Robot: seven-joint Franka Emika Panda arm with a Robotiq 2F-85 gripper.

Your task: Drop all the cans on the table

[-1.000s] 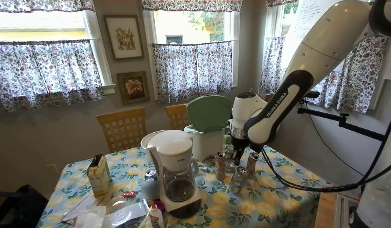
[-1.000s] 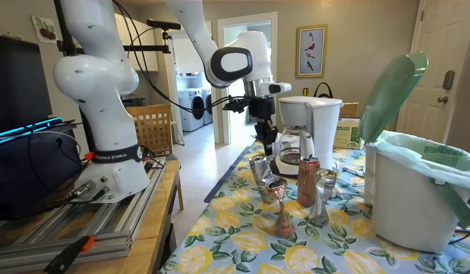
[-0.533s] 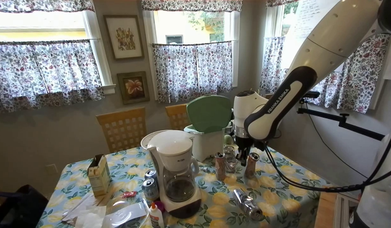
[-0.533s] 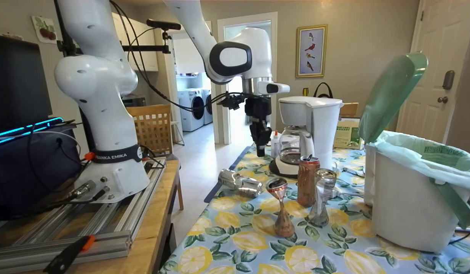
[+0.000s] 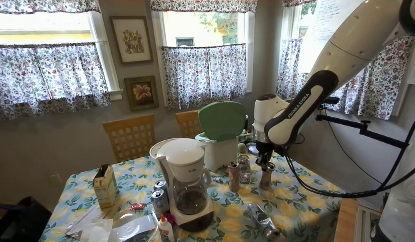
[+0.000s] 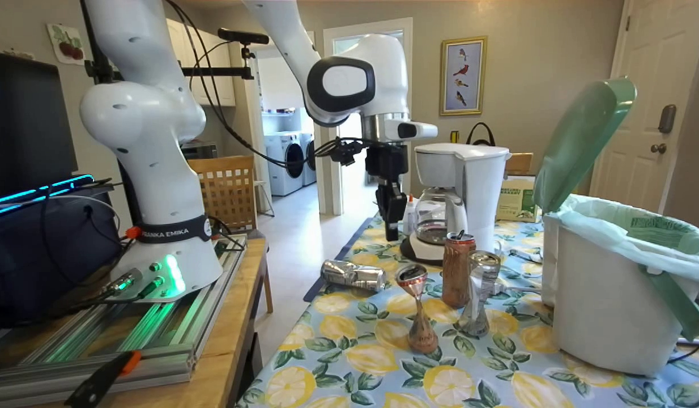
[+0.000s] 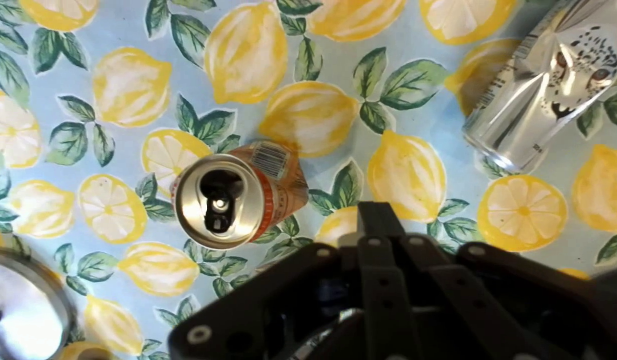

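Note:
The cans are on the flowered table (image 5: 305, 201). A crushed silver can (image 5: 263, 220) lies on its side near the edge; it also shows in the wrist view (image 7: 538, 95). A pinched orange can (image 6: 422, 334) stands upright; its open top shows in the wrist view (image 7: 221, 200). Another orange can (image 6: 457, 272) and a dented silver can (image 6: 478, 311) stand beside it. Two more cans (image 5: 159, 201) stand by the coffee maker. My gripper (image 7: 381, 220) is shut and empty above the table, between the pinched orange can and the lying silver can in the wrist view.
A white coffee maker (image 5: 182, 158) with a glass carafe stands on the table. A white bin (image 6: 610, 306) with a raised green lid and bag liner stands behind the standing cans. A box (image 5: 105, 188), glue bottle (image 5: 165, 230) and papers are also there.
The silver can near my gripper stood upright a second ago; it has tipped onto its side and rolled slightly. My gripper has moved away from it. The base lights have turned green.

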